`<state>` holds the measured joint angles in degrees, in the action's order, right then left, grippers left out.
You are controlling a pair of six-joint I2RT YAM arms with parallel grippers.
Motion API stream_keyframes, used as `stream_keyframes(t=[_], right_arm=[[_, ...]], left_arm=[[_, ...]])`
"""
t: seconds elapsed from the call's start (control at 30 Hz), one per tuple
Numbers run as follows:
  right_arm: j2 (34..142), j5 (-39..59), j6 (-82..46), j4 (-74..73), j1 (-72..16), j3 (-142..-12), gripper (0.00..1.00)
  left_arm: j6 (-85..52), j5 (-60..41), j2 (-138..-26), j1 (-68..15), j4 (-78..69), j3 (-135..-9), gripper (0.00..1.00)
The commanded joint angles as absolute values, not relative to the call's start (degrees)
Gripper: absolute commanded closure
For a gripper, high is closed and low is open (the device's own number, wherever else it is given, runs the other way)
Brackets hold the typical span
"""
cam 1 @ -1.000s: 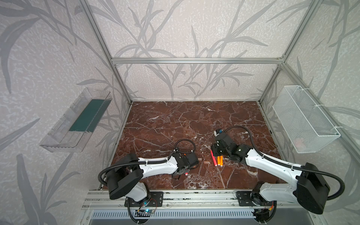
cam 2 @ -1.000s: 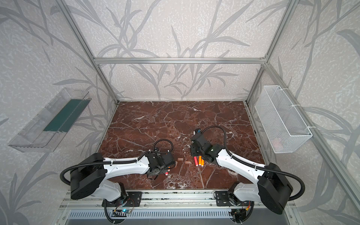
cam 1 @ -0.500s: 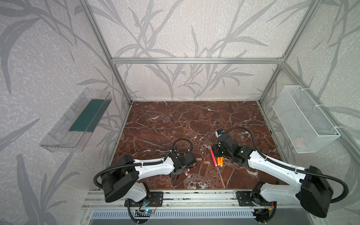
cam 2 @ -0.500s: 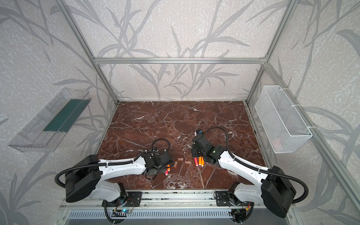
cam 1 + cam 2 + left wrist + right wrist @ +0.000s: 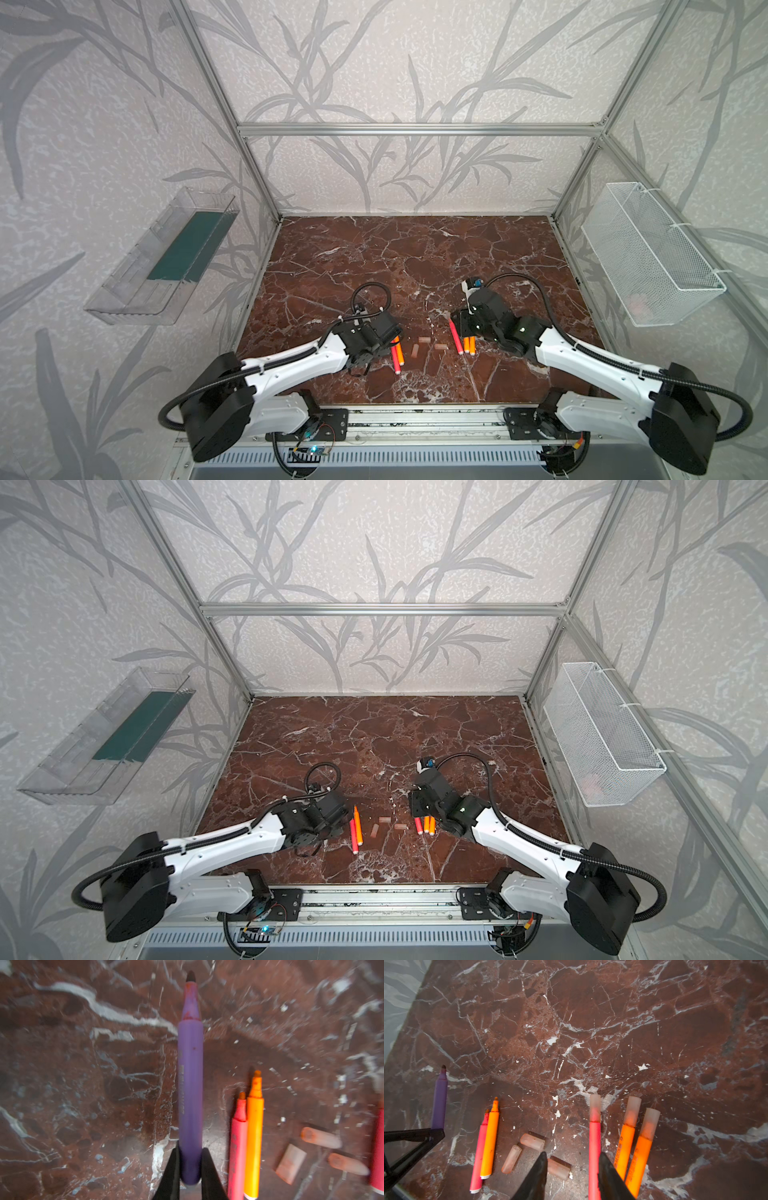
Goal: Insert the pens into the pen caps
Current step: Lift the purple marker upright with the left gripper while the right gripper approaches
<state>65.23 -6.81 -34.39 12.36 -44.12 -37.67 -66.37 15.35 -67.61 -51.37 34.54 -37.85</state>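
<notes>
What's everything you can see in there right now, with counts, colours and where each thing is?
purple pen: one, purple, uncapped, gripped in the left tool.
bare pens: two, pink and orange, side by side on the table near the left tool.
loose caps: three, pale pink, on the table between the two pen groups.
capped pens: three, one pink and two orange, on the table at the right tool.
table: one, red-brown marble, the cell floor.
bin: one, clear with a green panel inside, left wall.
basket: one, white mesh, right wall.
left tool: one, black, shut on the purple pen.
right tool: one, black, open, straddling the capped pink pen.
</notes>
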Motion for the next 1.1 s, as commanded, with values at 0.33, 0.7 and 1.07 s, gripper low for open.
stream_keyframes(t=[0.33, 0.7, 1.07], right_arm=[[54.19, 2.38, -39.96, -15.49, -49.3, -25.48, 0.44], [55.62, 1.68, -42.65, -25.52, -52.65, -22.94, 0.37], [62.69, 3.74, -46.24, -33.31, -52.73, -23.62, 0.37]], left_arm=[[-48.94, 14.77, -39.15, -51.15, 17.32, -30.32, 1.0], [-41.28, 0.62, -46.52, -52.88, 3.12, -29.75, 1.0], [-38.69, -1.64, -50.23, -55.37, -0.85, -30.14, 1.0]])
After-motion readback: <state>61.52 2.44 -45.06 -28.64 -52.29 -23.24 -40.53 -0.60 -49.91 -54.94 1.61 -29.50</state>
